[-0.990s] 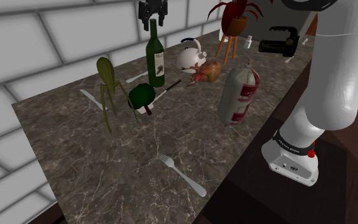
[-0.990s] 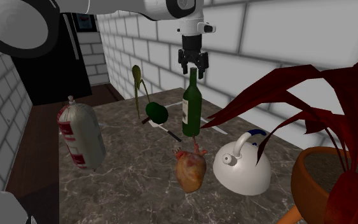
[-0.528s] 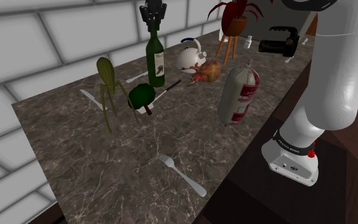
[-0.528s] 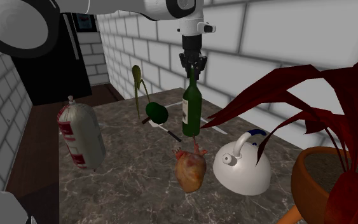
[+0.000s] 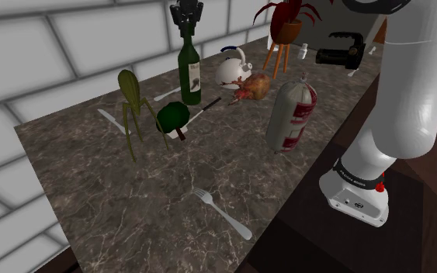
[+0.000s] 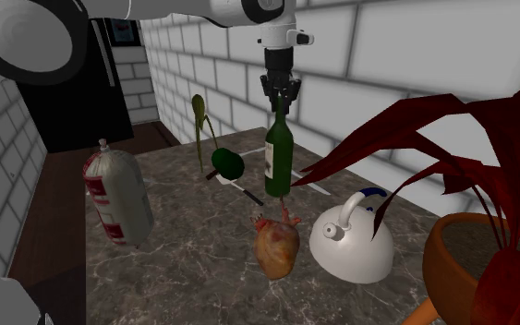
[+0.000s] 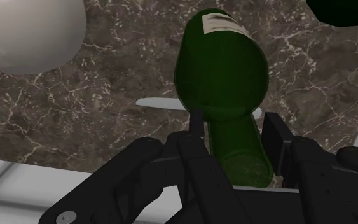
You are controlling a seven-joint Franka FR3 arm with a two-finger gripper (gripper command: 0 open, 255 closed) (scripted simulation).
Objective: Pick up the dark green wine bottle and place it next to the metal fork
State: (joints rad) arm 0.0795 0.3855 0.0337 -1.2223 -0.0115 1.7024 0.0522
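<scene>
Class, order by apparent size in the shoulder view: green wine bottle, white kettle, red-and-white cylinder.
1. red-and-white cylinder
2. green wine bottle
3. white kettle
The cylinder stands nearest the camera, so its lead is unsure.

Gripper (image 5: 185, 19) is pointing straight down, with the wrist stacked directly above it and the white arm (image 5: 410, 85) arching over from the stand. Black fingers (image 7: 277, 139) are clasping the neck of the wine bottle (image 7: 222, 70) from both sides, just below the palm.

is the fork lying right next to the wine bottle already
No, the fork lies near the counter edge closest to the shoulder camera, far from the wine bottle standing upright at the far side.
</scene>
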